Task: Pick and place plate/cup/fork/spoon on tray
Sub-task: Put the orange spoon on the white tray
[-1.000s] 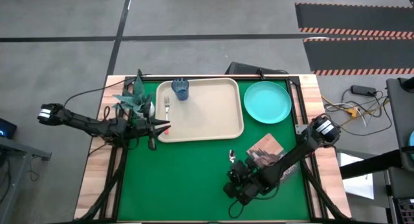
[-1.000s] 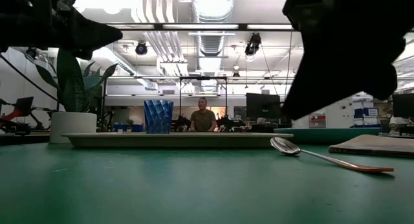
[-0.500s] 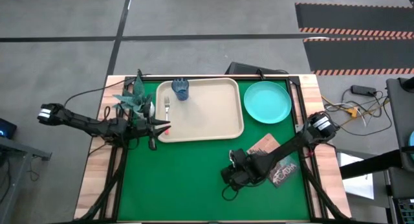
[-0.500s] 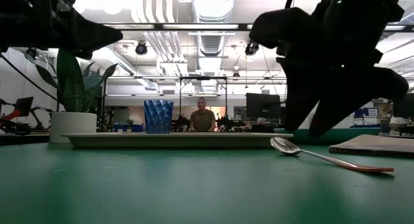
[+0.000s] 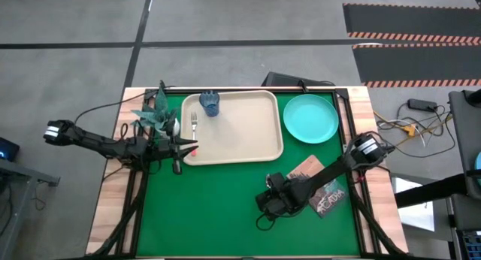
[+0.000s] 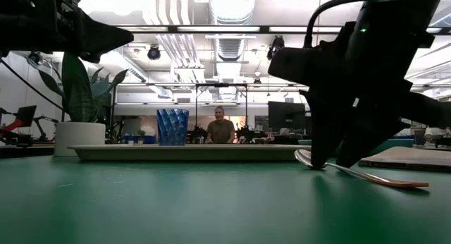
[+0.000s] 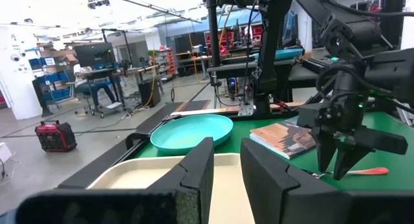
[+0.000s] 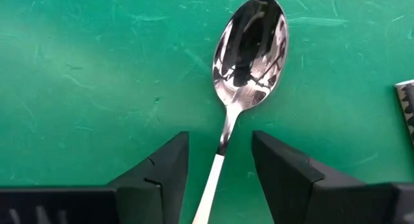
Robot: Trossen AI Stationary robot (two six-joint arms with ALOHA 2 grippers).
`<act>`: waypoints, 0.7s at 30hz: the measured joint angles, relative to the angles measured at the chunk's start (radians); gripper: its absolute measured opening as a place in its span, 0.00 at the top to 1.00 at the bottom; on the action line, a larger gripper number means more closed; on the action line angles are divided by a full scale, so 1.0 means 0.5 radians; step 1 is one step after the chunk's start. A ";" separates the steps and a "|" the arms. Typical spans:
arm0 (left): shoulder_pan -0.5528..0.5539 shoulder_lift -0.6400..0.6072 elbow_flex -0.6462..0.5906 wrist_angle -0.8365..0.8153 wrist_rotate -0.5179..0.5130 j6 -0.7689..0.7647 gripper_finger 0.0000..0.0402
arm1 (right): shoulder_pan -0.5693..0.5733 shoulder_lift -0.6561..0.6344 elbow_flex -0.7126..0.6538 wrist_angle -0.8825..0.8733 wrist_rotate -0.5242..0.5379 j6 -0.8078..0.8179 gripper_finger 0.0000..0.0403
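The right end effector [image 8: 220, 175] is lowered over the spoon [image 8: 249, 49] on the green bench [image 5: 218, 207], at about 5 o'clock from the tray [image 5: 240, 136]. Its jaws stand wide, one on each side of the spoon's stem, with a clear gap on both sides; the spoon lies flat on the bench, not gripped. The low view shows the fingertips [image 6: 320, 159] down at the surface beside the spoon bowl, with the red-orange handle end extending past them. A book [image 5: 323, 188] lies just beside this end effector, at its 3 o'clock.

The left end effector [image 5: 180, 149] waits at the tray's 9 o'clock edge, jaws narrow and holding nothing.

The cup [image 5: 210, 104] and fork [image 5: 193, 125] rest on the tray's 9 o'clock half. The plate [image 5: 310, 117] lies on the bench just beside the tray at 3 o'clock. A potted plant [image 5: 154, 113] stands at the tray's 9 o'clock.
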 joint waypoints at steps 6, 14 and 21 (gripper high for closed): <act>0.000 -0.001 0.000 0.004 0.000 0.000 0.84 | 0.000 0.013 0.002 -0.024 0.005 -0.002 0.75; 0.000 0.000 -0.002 0.284 0.000 0.113 0.84 | -0.001 0.015 0.000 0.004 0.005 -0.003 0.96; 0.000 -0.001 -0.001 0.561 -0.001 0.315 0.84 | -0.011 -0.061 0.122 -0.097 -0.039 -0.024 0.97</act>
